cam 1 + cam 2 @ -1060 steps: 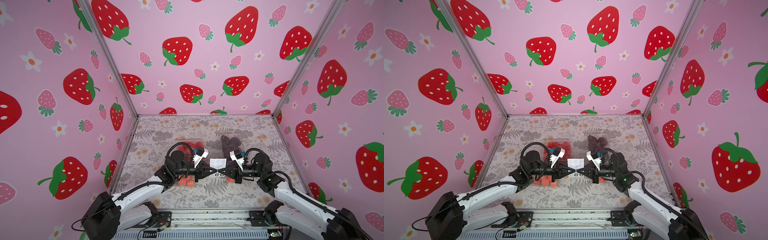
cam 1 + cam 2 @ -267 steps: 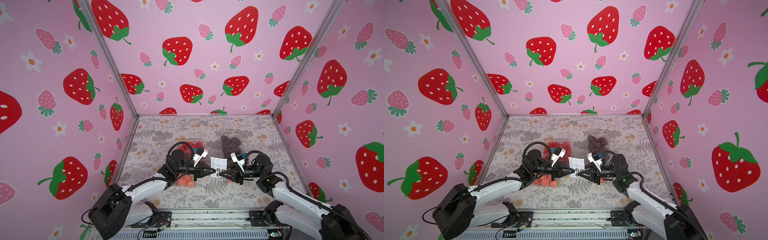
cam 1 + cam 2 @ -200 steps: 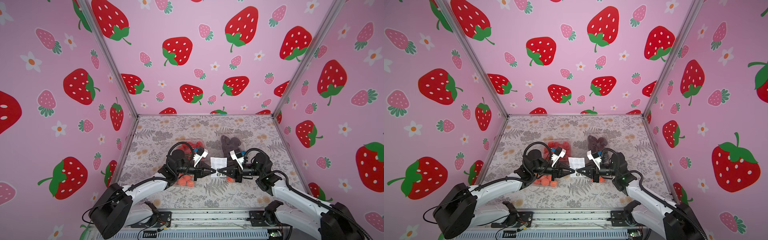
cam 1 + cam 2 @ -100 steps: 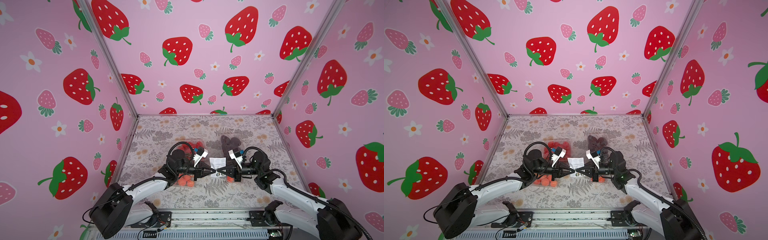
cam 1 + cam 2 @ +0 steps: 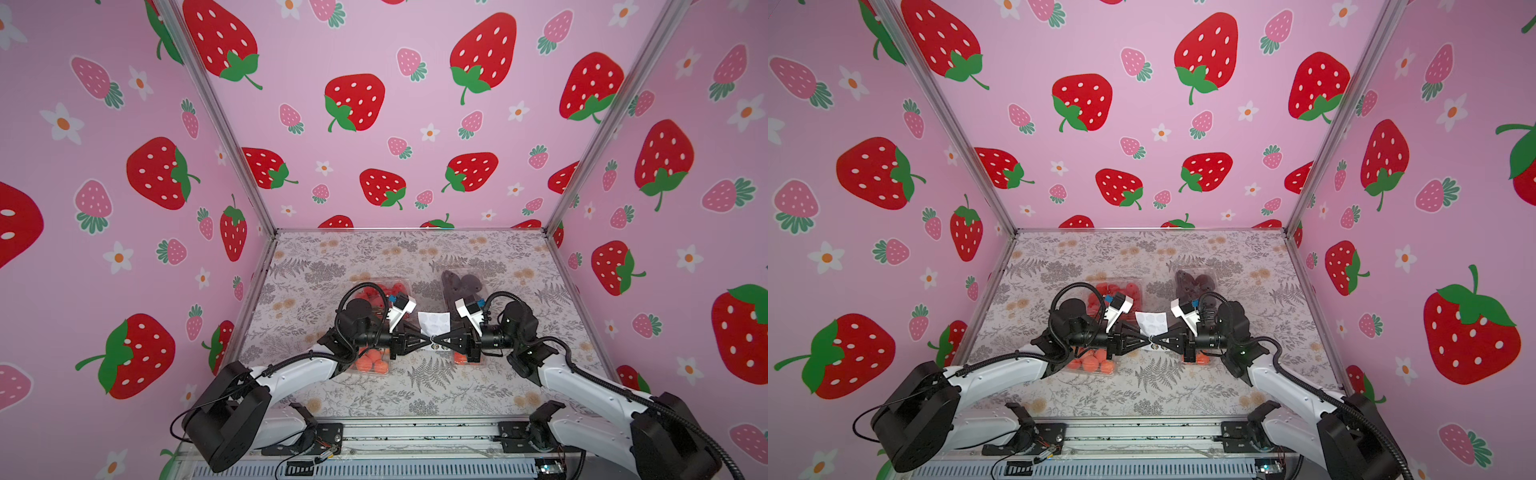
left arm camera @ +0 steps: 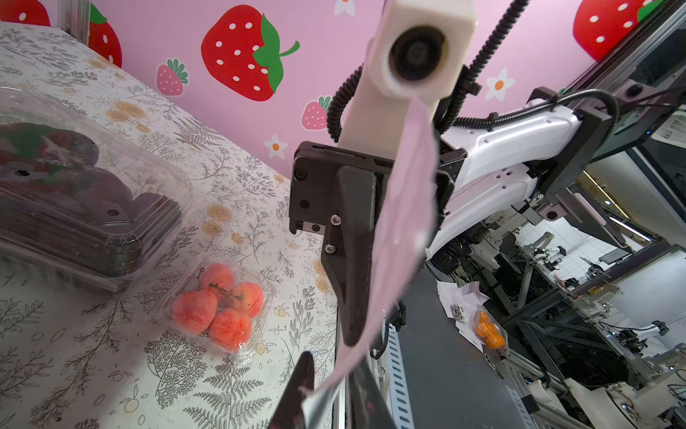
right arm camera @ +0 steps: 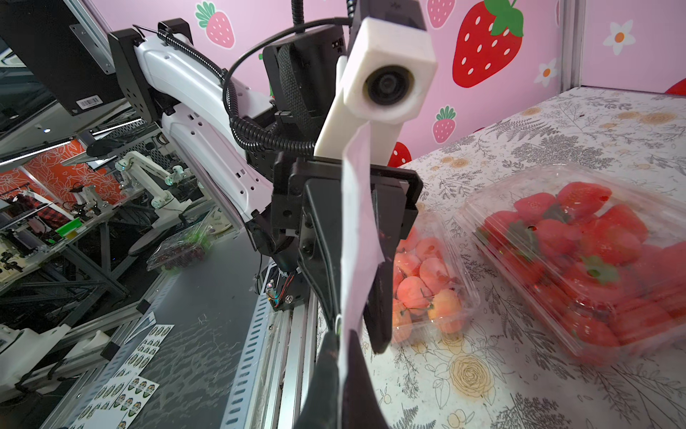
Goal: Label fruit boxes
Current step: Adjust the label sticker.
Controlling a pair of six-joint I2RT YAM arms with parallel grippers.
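Fruit boxes [image 5: 1119, 289] sit four together on your table [image 5: 374, 249], which wears a grey fern-and-flower print. On the robot's left, the strawberry box [image 5: 374, 293] lies farther back and the orange-pink box [image 5: 372, 365] lies nearer the front edge. On its right, the dark-fruit box [image 5: 463, 282] lies back and the small box [image 6: 221, 308] of orange-red fruits sits nearer. Pink walls [image 5: 291, 62] printed with strawberries and white flowers close three sides, joined by bare metal posts [image 5: 216, 116].

Over the gap between the boxes you have both claws tip to tip. The right claw [image 5: 438, 340] is clamped on the lower edge of the white sticker sheet [image 5: 434, 321], which stands up from the tips. The left claw [image 5: 424, 340] has its jaws parted a little, with that same edge between them. You cannot tell whether a pad touches the paper.

Past the open front, the right wrist view shows you loose printed sticker sheets [image 7: 141, 356] on a dark surface, with workshop benches beyond.

In both top views the left arm [image 5: 299, 370] covers most of the orange-pink box. The right claw hides most of the small box, and the right wrist camera [image 5: 467, 309] overlaps the near end of the dark-fruit box. Faint round marks show on the sheet, too pale for you to read.
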